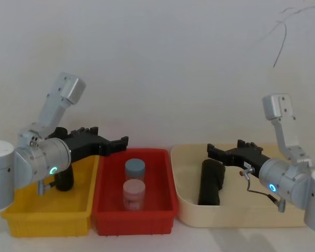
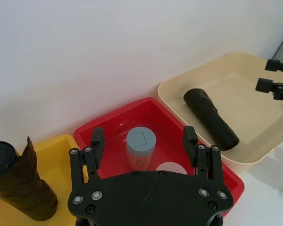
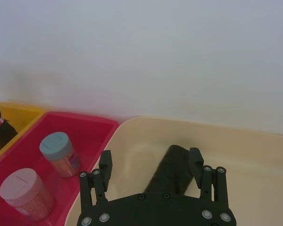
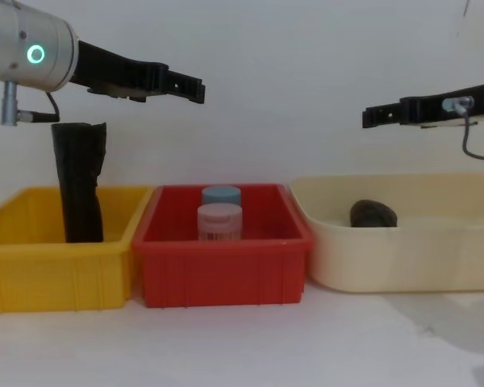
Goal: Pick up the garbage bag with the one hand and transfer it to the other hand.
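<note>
Head view shows three containers side by side on the desk (image 1: 199, 239): a yellow bin (image 1: 47, 214) at the left, a red bin (image 1: 134, 215) in the middle and a cream tray (image 1: 236, 216) at the right. The bag (image 1: 211, 182) is seen lying on its side in the left part of the tray, close to the left wall and touched by nothing. A slim roll (image 1: 64, 178) is stood upright in the yellow bin. Two jars are held in the red bin, a blue-lidded jar (image 1: 135, 169) at the back and a pink-lidded jar (image 1: 134, 193) just in front of it.

The left end effector (image 1: 123, 143) is held high over the edge shared by the yellow and red bins, its fingers spread wide and nothing gripped. The right end effector (image 1: 210, 149) is held above the tray, over the bag but apart from it, its fingers likewise spread wide and empty.
</note>
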